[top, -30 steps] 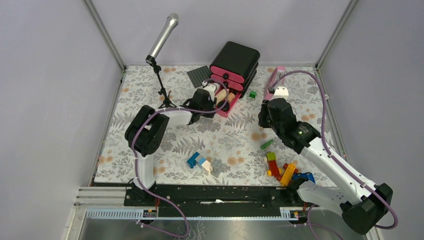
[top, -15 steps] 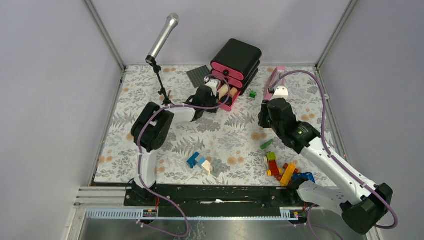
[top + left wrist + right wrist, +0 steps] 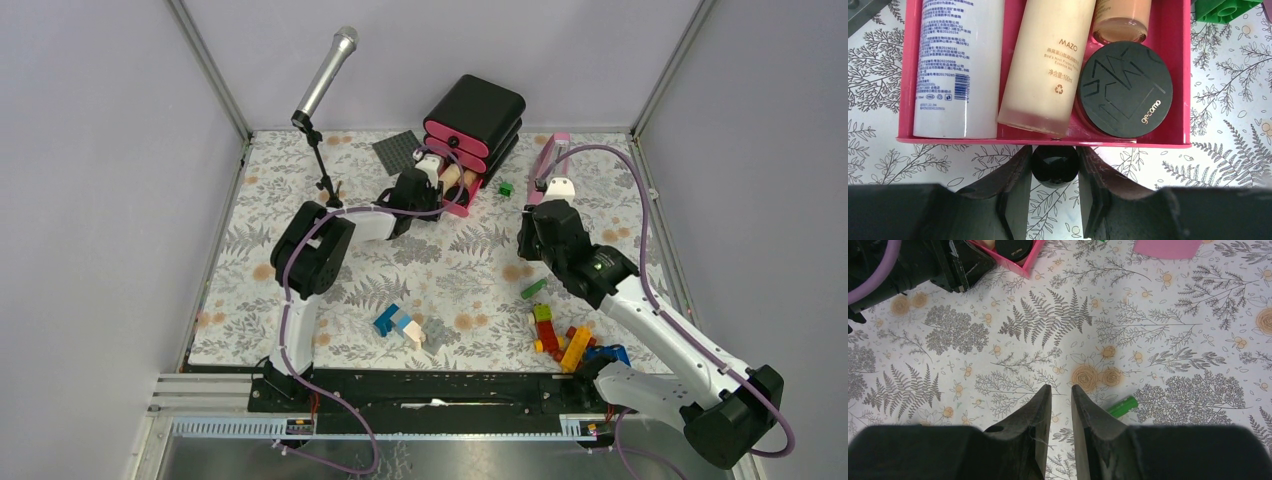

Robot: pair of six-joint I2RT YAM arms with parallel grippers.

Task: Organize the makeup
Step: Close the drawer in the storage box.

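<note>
- Left wrist view: the left pincer point(image 3: 1054, 156) is clamped on the black knob point(image 3: 1054, 165) of the pink drawer point(image 3: 1048, 141). The drawer now sits further into the drawer unit point(image 3: 478, 108) than a second ago, so closing looks underway.
- Inside the drawer lie the white tube point(image 3: 955, 65), the peach bottle point(image 3: 1048, 65) and the round black compact point(image 3: 1123, 90). The frame cuts off the far ends of tube and bottle.
- The right pincer point(image 3: 1060, 392), well away from the drawer, stands slightly apart and empty.
</note>
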